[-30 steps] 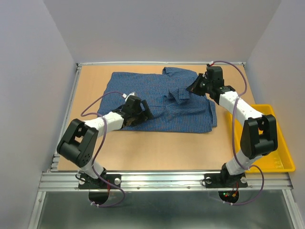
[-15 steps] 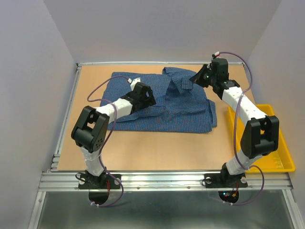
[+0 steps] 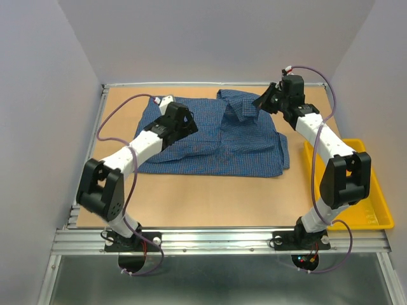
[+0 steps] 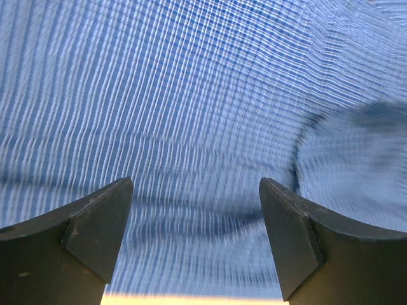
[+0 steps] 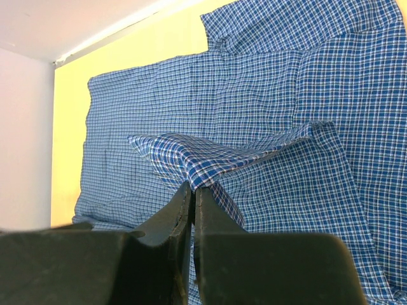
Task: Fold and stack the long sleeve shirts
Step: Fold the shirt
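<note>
While my right gripper (image 5: pixel 193 186) pinches raised fold of shirt (image 3: pixel 222 146) at far-right side, jaws closed on cloth, my left gripper (image 3: pixel 183 119) hovers wide, empty, over shirt's far-left part. Shirt lies spread on table (image 3: pixel 191 197), long axis left-right. Left arm nearer free left end; judgement: held fold must travel leftward, along that axis.

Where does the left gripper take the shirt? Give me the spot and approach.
Probably pinch the shirt at its far-left edge, left gripper dropping from above: cloth lies flat there, and it mirrors the right gripper pinching the far-right fold.
</note>
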Robot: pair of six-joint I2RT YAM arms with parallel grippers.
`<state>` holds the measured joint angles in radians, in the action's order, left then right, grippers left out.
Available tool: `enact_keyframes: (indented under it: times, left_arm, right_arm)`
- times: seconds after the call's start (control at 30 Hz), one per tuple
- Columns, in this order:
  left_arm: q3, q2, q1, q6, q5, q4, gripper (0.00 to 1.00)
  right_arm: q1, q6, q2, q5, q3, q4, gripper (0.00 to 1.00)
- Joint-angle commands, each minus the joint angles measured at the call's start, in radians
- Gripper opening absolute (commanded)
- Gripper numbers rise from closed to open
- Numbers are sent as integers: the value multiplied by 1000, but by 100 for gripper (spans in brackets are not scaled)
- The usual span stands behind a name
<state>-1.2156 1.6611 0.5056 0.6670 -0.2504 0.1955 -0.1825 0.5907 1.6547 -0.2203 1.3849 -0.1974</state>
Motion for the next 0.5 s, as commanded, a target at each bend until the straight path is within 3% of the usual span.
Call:
enact_keyframes:
  times: [0.0, 0.23, 0.47]
  left_arm:
    - [144, -153, -1, 111, 33, 107, 93]
    - [381, -271, -3, 209, 69, 67, 94]
    - [441, -253, -3, 232, 74, -16, 94]
  right_arm:
    - [9, -8, -9, -13, 39, 38, 0]
    - [8, -3, -27, -17, 13, 39, 0]
    - [8, -2, -35, -21, 2, 39, 1]
